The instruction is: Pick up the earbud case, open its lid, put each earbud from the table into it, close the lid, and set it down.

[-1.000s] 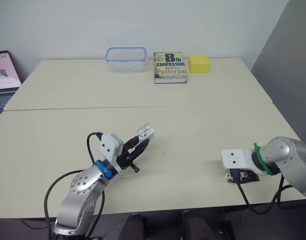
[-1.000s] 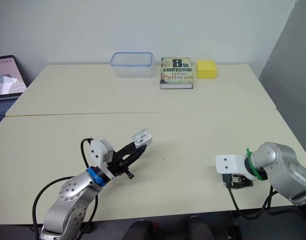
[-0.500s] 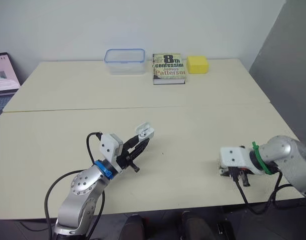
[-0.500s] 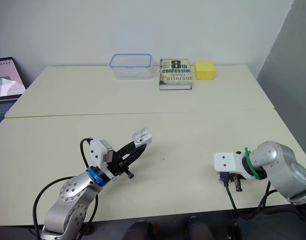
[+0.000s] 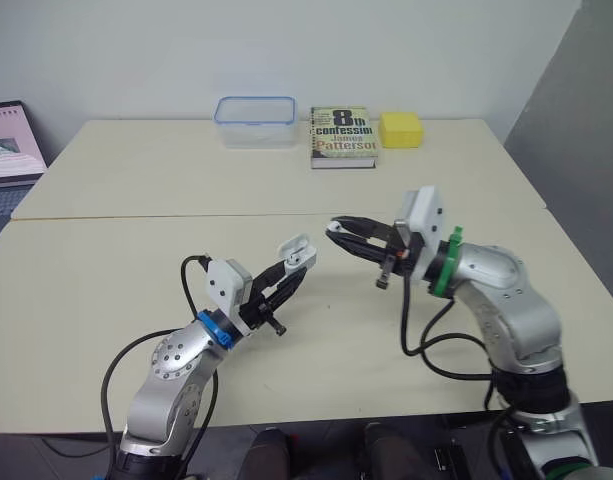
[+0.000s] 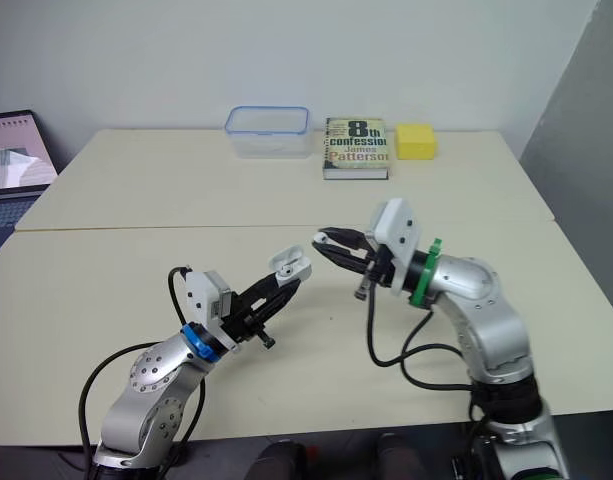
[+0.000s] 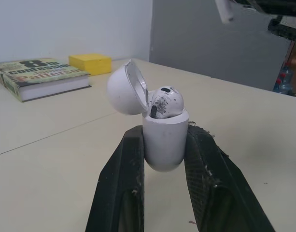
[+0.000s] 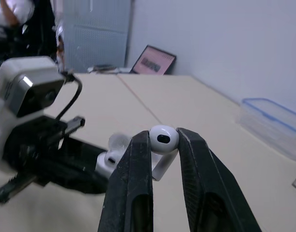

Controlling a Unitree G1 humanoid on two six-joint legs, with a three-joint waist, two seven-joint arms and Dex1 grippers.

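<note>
The left gripper (image 7: 164, 155) is clamped on the small white plastic earbud case (image 7: 163, 137), held over the pale cream table (image 5: 106, 270) with its round lid hinged back. One white earbud (image 7: 166, 101) is seated inside. Just beside the case, apart from it, a second white earbud (image 8: 162, 138) is pinched in the right gripper (image 8: 163, 145), which makes two in all. Well beyond the case, along the white wall (image 5: 386, 40), one blue-rimmed clear plastic box (image 5: 253, 120), one paperback book (image 5: 341, 135) and one yellow block (image 5: 399, 128) are lined up. A grey partition (image 5: 586, 120) is seen to the right.

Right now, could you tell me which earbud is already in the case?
The earbud in the open earbud case that the left gripper holds; the other earbud is pinched between the fingers of the right gripper.
</note>
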